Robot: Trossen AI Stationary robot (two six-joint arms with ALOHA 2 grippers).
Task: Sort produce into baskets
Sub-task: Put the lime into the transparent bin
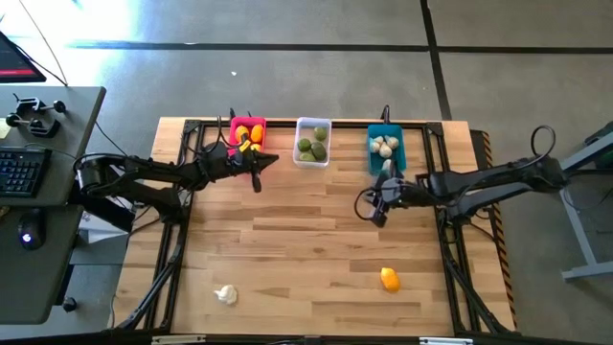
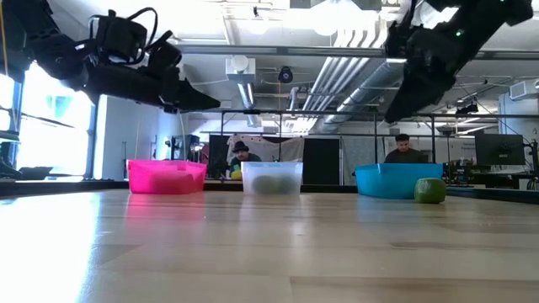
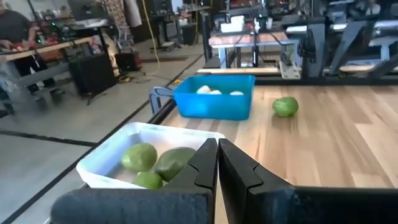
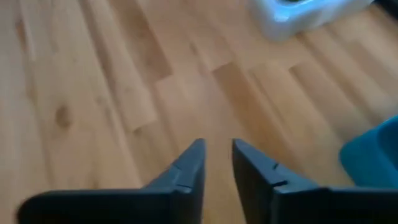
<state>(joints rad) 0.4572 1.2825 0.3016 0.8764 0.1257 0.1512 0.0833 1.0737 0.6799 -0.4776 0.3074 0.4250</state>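
Note:
Three baskets stand along the table's far edge: a pink one (image 1: 247, 134) with yellow-orange pieces, a white one (image 1: 312, 141) with green limes (image 3: 152, 158), and a teal one (image 1: 385, 149) with off-white garlic pieces (image 3: 214, 91). A loose lime (image 3: 285, 106) lies on the wood just on the near side of the teal basket. A lemon (image 1: 389, 279) and a garlic (image 1: 226, 294) lie near the front edge. My left gripper (image 3: 217, 146) hovers shut and empty beside the white basket. My right gripper (image 4: 217, 149) hangs slightly open over bare wood, near the teal basket, with nothing between its fingers.
A black frame (image 1: 192, 129) runs around the tabletop's edges. A desk with a keyboard (image 1: 24, 172) stands beyond the left edge. Two people (image 2: 244, 156) sit at benches in the room behind the far edge. Bare wood (image 1: 306, 249) lies between the baskets and the front pieces.

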